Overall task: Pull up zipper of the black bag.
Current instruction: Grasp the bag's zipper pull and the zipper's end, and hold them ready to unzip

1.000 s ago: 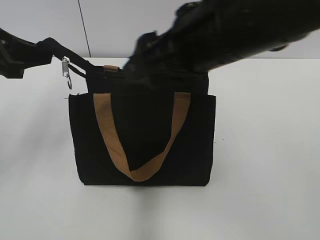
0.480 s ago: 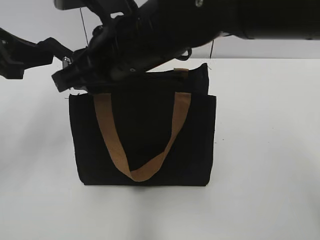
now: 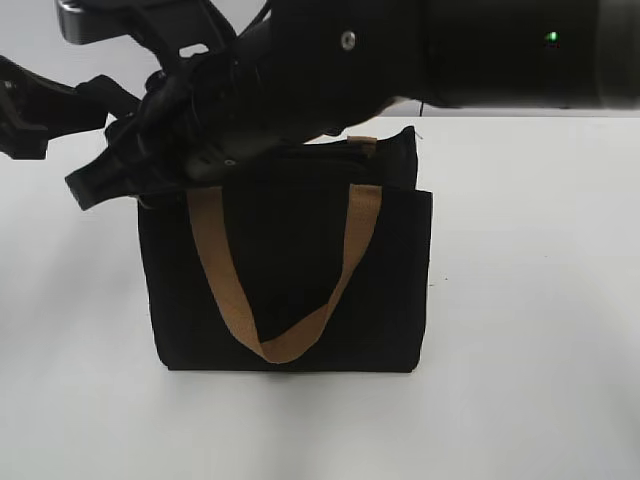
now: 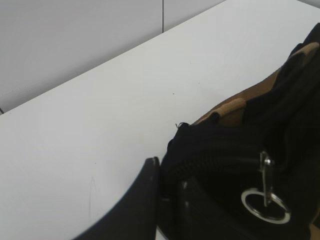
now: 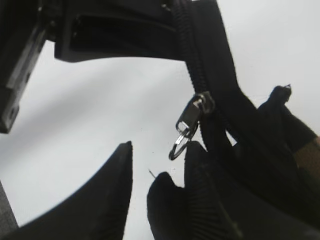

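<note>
The black bag point(image 3: 400, 290) stands upright on the white table, its tan handle point(image 3: 285, 345) hanging down the front. My left gripper point(image 3: 112, 105) is shut on the black fabric end of the zipper at the bag's top left corner, and in the left wrist view point(image 4: 167, 172) the cloth sits between its jaws. The zipper line point(image 5: 192, 55) runs along the top. Its silver pull tab point(image 5: 189, 122), with its ring, hangs beside the tip of one finger of my right gripper point(image 5: 160, 150). That gripper is open and holds nothing. The tab also shows in the left wrist view point(image 4: 265, 197).
The white table point(image 3: 540, 300) spreads around the bag, with a pale wall behind it. My right arm point(image 3: 420, 60) crosses over the bag's top from right to left and hides most of the top edge in the exterior view.
My right arm has swung left and down across the bag's top to its left corner. It now covers the silver pull tab in the exterior view. The left gripper and bag have stayed put.
</note>
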`<state>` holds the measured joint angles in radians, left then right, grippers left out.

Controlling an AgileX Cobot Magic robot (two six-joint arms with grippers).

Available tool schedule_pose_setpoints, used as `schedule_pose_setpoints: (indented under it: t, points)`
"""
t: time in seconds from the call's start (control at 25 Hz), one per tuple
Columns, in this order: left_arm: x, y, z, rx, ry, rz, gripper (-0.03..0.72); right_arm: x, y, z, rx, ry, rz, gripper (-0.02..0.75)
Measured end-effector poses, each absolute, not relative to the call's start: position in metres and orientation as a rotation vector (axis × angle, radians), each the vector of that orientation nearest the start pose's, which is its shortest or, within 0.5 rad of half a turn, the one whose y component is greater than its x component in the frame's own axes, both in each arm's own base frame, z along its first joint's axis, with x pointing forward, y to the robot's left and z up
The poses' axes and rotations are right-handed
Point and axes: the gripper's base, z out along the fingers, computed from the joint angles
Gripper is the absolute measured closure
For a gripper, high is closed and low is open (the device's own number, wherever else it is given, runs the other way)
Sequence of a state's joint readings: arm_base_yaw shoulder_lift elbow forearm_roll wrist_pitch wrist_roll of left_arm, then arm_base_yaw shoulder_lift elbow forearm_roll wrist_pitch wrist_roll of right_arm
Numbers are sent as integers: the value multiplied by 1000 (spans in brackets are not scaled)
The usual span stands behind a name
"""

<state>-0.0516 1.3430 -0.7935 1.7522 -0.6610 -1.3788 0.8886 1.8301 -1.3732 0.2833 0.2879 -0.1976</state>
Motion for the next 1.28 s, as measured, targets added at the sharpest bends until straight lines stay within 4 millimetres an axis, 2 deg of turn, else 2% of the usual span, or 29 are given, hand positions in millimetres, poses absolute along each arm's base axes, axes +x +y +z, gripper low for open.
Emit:
schedule_pose_setpoints:
  t: [0.48, 0.8, 0.96, 1.08, 1.28]
  points:
    - [264, -70, 274, 840, 1895, -499, 666, 269, 337, 245, -861, 2136, 632, 468]
    - [262, -72, 274, 857, 1886, -529, 666, 280, 331, 248, -707, 2152, 677, 471]
    - [262, -72, 274, 858, 1885, -532, 666, 282, 331, 249, -672, 2150, 693, 549]
    - [262, -72, 274, 858, 1885, -532, 666, 281, 331, 249, -671, 2152, 693, 684]
    - [262, -72, 274, 856, 1887, -527, 666, 279, 330, 246, -690, 2188, 686, 696]
